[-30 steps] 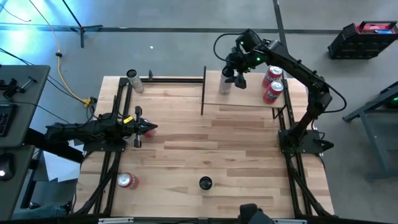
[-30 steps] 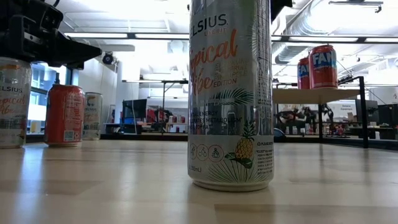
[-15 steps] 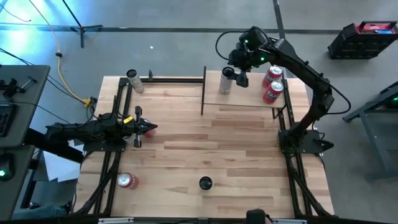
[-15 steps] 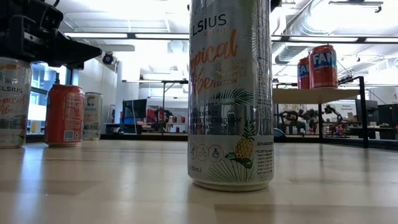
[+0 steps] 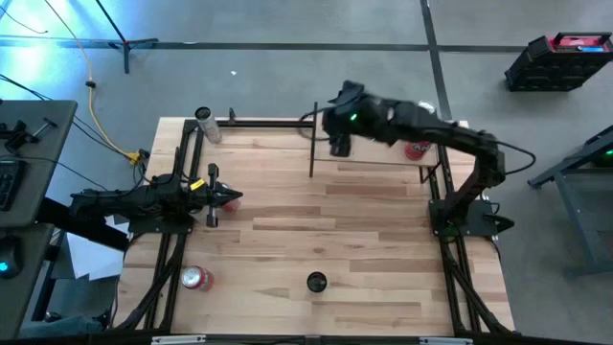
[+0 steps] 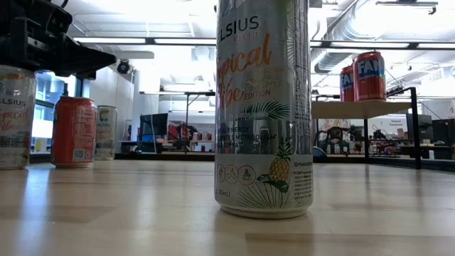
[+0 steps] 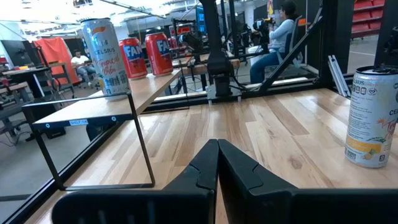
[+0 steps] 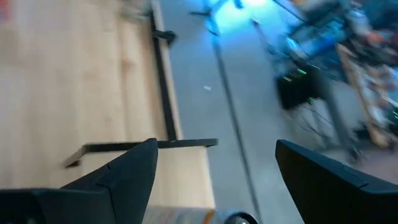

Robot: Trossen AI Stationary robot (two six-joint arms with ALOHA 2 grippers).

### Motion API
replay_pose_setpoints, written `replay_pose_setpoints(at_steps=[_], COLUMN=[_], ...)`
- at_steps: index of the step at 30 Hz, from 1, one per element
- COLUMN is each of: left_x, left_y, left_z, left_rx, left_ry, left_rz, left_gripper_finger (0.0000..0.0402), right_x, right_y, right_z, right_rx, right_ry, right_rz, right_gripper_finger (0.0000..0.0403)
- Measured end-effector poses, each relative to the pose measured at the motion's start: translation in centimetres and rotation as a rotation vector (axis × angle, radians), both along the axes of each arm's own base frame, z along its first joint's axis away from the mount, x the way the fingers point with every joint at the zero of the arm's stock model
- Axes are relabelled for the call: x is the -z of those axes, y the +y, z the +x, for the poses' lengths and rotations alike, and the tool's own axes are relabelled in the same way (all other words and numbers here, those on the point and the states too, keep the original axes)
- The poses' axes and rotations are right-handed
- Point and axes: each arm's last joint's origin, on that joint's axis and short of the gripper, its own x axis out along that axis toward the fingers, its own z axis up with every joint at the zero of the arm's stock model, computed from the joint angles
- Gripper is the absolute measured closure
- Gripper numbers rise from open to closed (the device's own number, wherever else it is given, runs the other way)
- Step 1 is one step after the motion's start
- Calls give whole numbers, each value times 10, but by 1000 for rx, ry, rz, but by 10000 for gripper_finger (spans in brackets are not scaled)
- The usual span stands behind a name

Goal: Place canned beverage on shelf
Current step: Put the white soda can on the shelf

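The shelf (image 5: 375, 159) is a small pale board with black uprights at the table's far right. A silver canned beverage (image 7: 104, 57) stands upright on it beside two red cans (image 7: 144, 55). In the high view my right arm hides the silver can. My right gripper (image 5: 333, 123) hangs open over the shelf's left end with nothing between its fingers; the can's top (image 8: 235, 218) shows just below them. My left gripper (image 5: 230, 199) waits shut and level at the table's left side.
Other cans stand on the planked table: a silver one (image 5: 204, 122) at the far left, a red one (image 5: 196, 278) at the near left, and a tall one (image 5: 316, 282) near the front middle, which fills the low view (image 6: 263, 107). Black frame rails run along the table's sides.
My right gripper has swung from the far side of the shelf toward the table's left, rising a little and turning as it went, and has stayed open. The silver can is where it stood on the shelf.
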Motion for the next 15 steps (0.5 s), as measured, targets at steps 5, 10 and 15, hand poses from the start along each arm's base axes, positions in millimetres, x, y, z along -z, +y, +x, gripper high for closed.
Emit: replay_pose_setpoints(at_steps=[5,10,15], left_x=[0,0,0], left_y=[0,0,0], left_z=[0,0,0], left_rx=[0,0,0], left_ry=[0,0,0], left_rz=[0,0,0], left_gripper_finger=[398,398,398], right_x=[48,97,119], right_y=[6,9,4], right_z=[30,28,17], right_rx=[152,229,218], right_ry=[83,325,332], right_rz=[-69,-169,-162], right_gripper_finger=[96,132,181])
